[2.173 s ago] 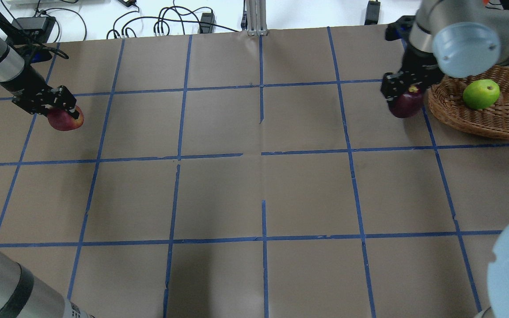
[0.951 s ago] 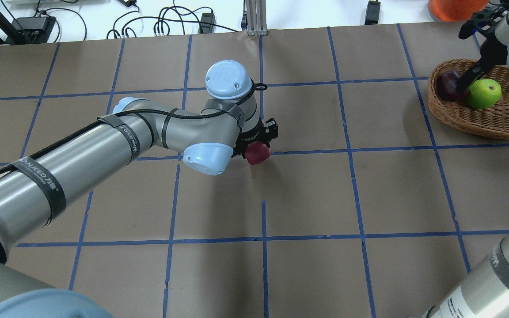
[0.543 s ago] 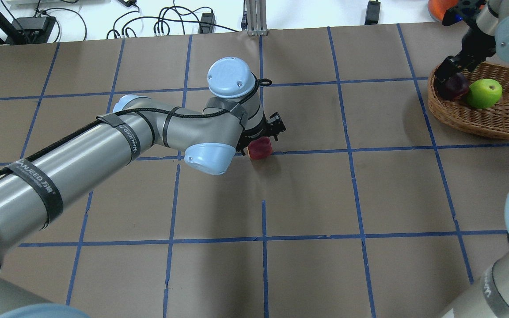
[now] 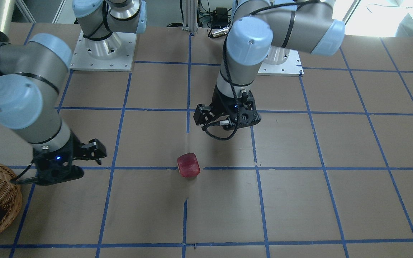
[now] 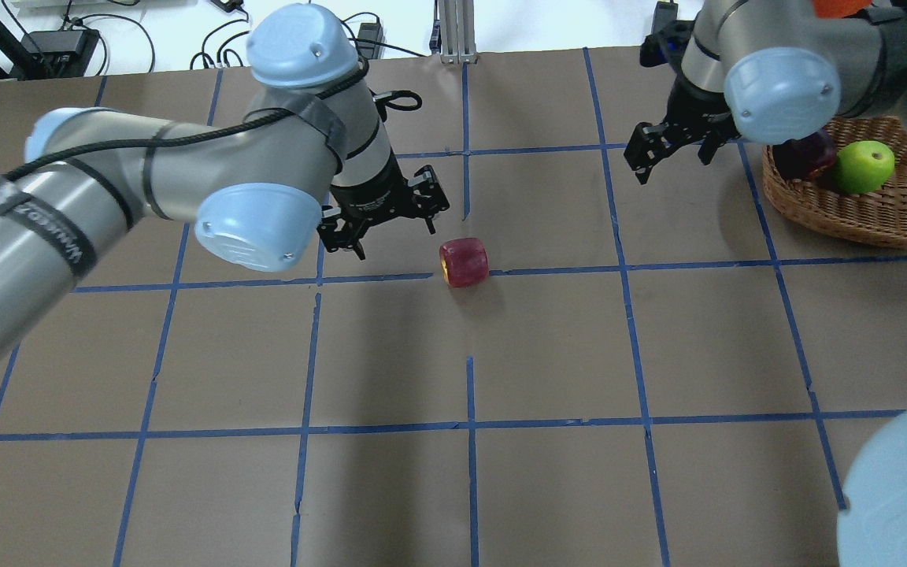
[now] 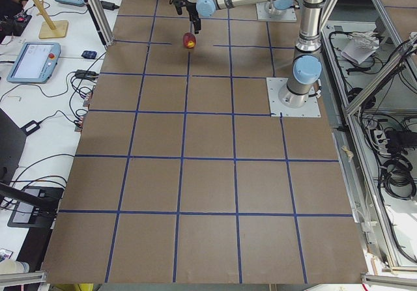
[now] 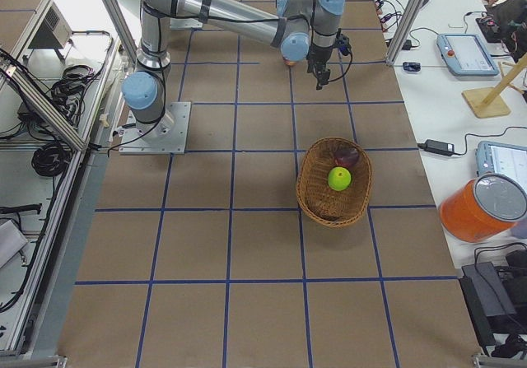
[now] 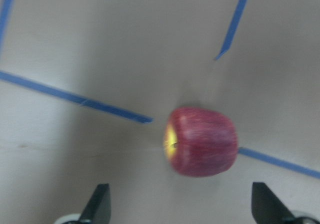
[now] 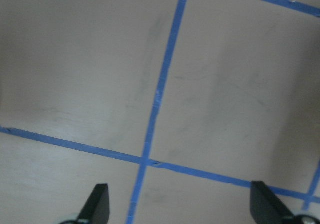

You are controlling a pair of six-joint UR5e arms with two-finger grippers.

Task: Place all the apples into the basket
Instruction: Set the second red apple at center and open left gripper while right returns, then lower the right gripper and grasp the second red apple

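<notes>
The red apple (image 5: 464,262) lies on its side on the paper, on a blue tape line near the table's middle; it also shows in the front view (image 4: 188,165) and the left wrist view (image 8: 202,141). My left gripper (image 5: 390,239) is open and empty, raised a little to the apple's left. The wicker basket (image 5: 823,206) stands at the far right and holds the green apple (image 5: 863,167) and the purple apple (image 5: 804,153). My right gripper (image 5: 672,164) is open and empty, over bare paper just left of the basket.
The table is brown paper with a blue tape grid. Cables and power bricks (image 5: 296,43) lie beyond the far edge. Both arms' elbows hang over the table. An orange container (image 7: 482,207) stands off the table past the basket.
My left gripper has let go of the red apple and drawn back to the left. My right gripper has left the purple apple in the basket and moved left, out of it.
</notes>
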